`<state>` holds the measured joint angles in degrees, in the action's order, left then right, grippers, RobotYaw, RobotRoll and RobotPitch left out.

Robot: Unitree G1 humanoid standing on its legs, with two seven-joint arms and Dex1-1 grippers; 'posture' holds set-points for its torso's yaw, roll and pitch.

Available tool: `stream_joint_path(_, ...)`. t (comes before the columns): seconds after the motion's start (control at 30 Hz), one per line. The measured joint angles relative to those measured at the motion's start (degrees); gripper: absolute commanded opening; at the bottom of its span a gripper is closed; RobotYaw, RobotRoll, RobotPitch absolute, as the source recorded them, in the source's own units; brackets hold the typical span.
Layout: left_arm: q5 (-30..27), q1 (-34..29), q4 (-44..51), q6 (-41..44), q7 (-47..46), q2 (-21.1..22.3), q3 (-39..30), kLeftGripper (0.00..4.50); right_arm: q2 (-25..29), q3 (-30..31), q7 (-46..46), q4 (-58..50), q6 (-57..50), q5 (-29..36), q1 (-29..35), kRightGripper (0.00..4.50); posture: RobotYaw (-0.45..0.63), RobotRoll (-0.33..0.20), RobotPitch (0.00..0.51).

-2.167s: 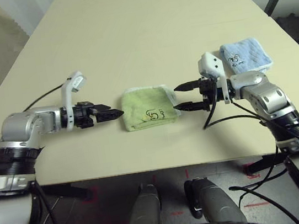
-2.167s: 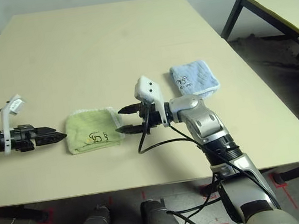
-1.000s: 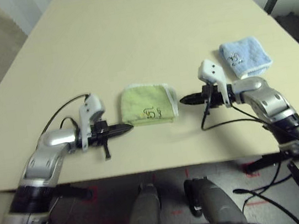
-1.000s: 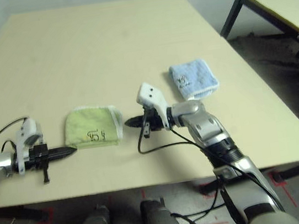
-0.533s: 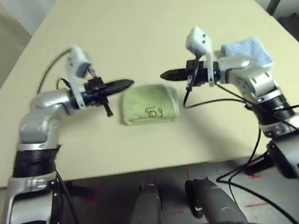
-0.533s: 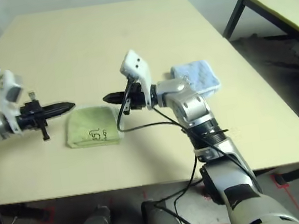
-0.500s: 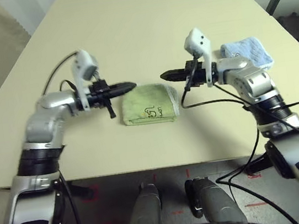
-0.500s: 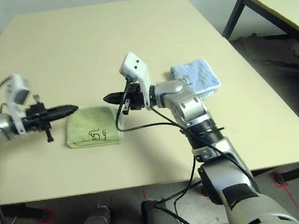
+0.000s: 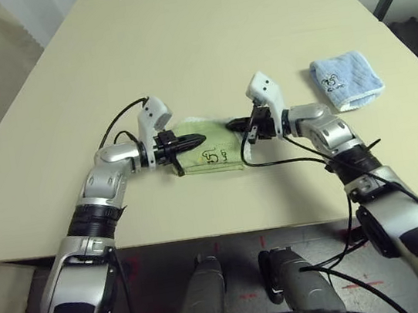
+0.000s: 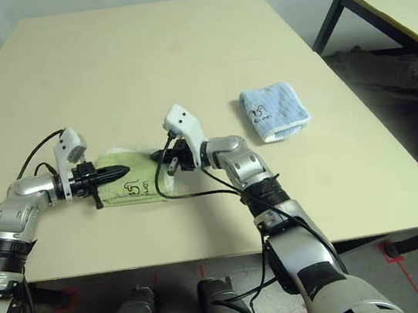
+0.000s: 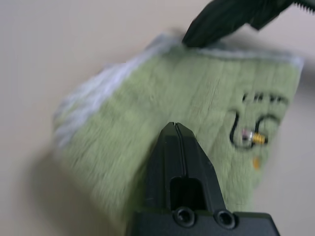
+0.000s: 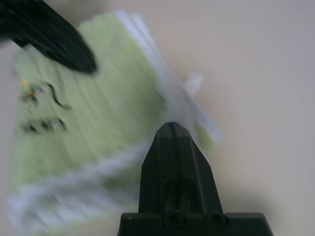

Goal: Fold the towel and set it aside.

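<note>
Left gripper (image 9: 200, 137): fingers pressed together, nothing held between them; the tip is poised over the left part of the towel, pointing toward the robot's right. In the left wrist view the closed fingers (image 11: 179, 147) are seen above green terry, with the tip of the other gripper at the towel's far edge.

Right gripper (image 9: 231, 125): fingers likewise pressed together, nothing held; the tip is set at the towel's far right corner, pointing toward the robot's left. Whether either tip touches the cloth cannot be told.

Towel (image 9: 217, 155): light green, folded into a compact rectangle, laid flat on the table between the two grippers, in the near middle. A dark embroidered logo (image 9: 210, 156) is shown on the upper face; white edging is seen along the far and right sides.

Table (image 9: 200, 41): pale beige top, bare beyond the towel except for the blue one.

Blue towel (image 9: 346, 81): smaller, folded, laid well apart to the right and farther back.
</note>
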<state>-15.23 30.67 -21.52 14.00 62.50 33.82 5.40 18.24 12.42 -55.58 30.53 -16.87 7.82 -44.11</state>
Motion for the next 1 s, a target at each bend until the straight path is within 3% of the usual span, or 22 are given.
stream_joint_path(0.23,-0.72,-1.09,-1.63,-0.67,-0.64,3.88,-5.33,0.02,4.97,-2.67,-1.61,-1.6,-1.05,0.77,-0.01,0.0,0.04,0.0,0.129)
stream_joint_path(0.37,-0.8,0.21,-1.56,-0.53,-0.76,4.18,-6.5,0.02,4.64,-4.13,-1.48,-5.9,-4.1,2.43,-0.25,0.0,0.04,0.0,0.13)
stream_joint_path(0.57,-0.81,5.66,0.49,1.39,-3.05,-1.42,-5.41,0.02,-2.3,-4.35,1.65,-10.96,-7.78,3.75,-3.64,0.0,0.03,0.0,0.132)
stream_joint_path(0.77,2.72,6.45,-2.0,0.12,-5.59,-6.21,-1.19,0.02,-8.57,-2.62,5.23,-5.5,-5.89,2.61,-3.66,0.0,0.04,0.0,0.134)
stream_joint_path(1.0,5.1,5.0,-5.39,-0.84,-7.26,-7.59,0.05,0.02,-9.68,-2.62,5.82,0.11,-4.02,2.48,-2.02,0.0,0.04,0.0,0.136)
